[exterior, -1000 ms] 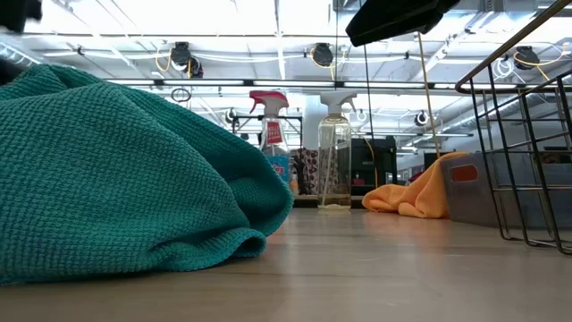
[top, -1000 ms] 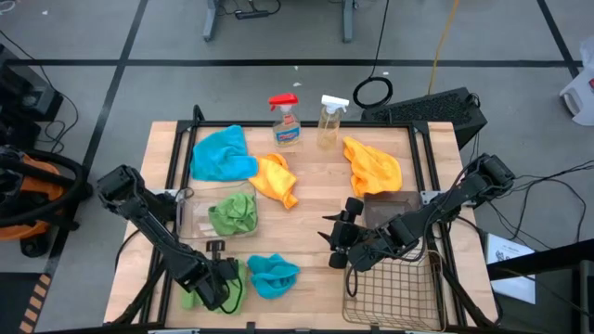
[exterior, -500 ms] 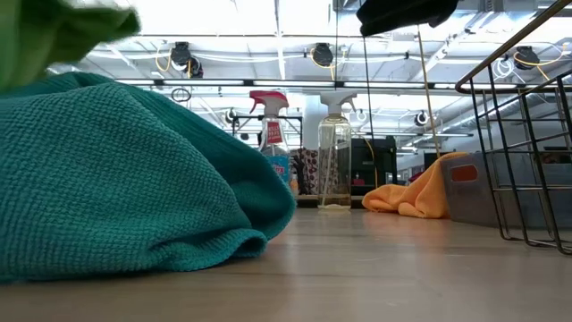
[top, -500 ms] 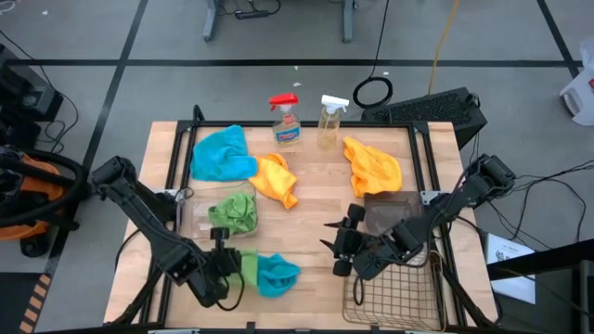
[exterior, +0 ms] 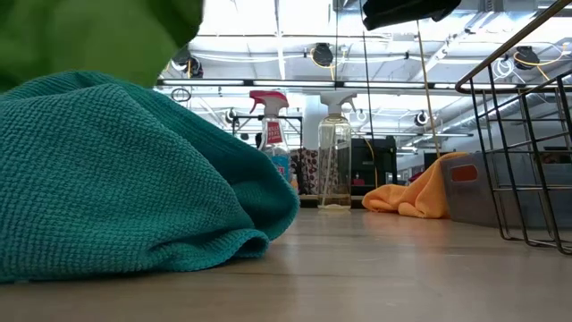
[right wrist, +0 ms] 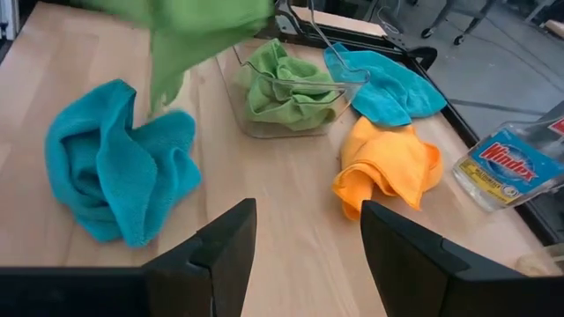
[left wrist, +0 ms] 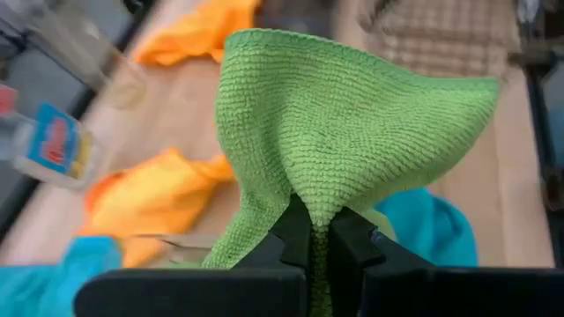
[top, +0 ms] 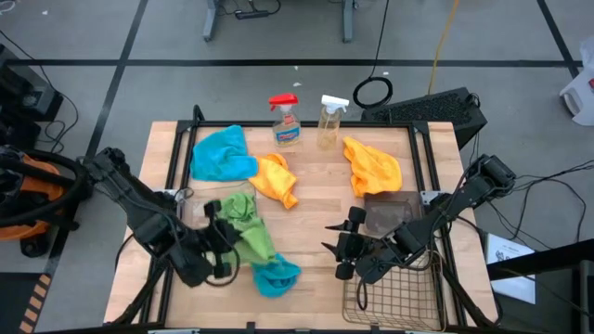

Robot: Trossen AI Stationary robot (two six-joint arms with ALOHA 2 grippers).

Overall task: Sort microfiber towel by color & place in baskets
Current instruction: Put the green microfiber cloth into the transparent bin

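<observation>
My left gripper (top: 223,249) is shut on a bright green towel (top: 252,237) above the table, just near of the clear tub (top: 193,219). A second green towel (top: 238,210) lies inside that tub. One turquoise towel (top: 277,275) lies crumpled under the held one, and the other (top: 221,153) lies at the far left. Two orange-yellow towels (top: 276,178) (top: 373,165) lie crumpled farther back. My right gripper (top: 336,247) hangs open left of the grey bin (top: 390,210) and the wire basket (top: 394,289). My left gripper pinches a bunched fold of the green towel (left wrist: 314,210) between its two fingers, coming from the table's left side. The towel is lifted clear. It spreads out beyond the fingertips, and a corner (right wrist: 167,84) hangs down over the turquoise towel (right wrist: 115,176).
Two spray bottles (top: 285,121) (top: 330,121) stand at the far edge. Bare wood lies in the table's middle between the towels and my right gripper. The wire basket (exterior: 527,134) rises at the near right corner, with the grey bin (exterior: 474,192) behind it.
My left gripper has risen and moved from the near-left corner toward the far edge, up to the clear tub. It has carried the green towel off the table, so the towel now hangs over the turquoise one. My right gripper has drifted slightly toward the near edge.
</observation>
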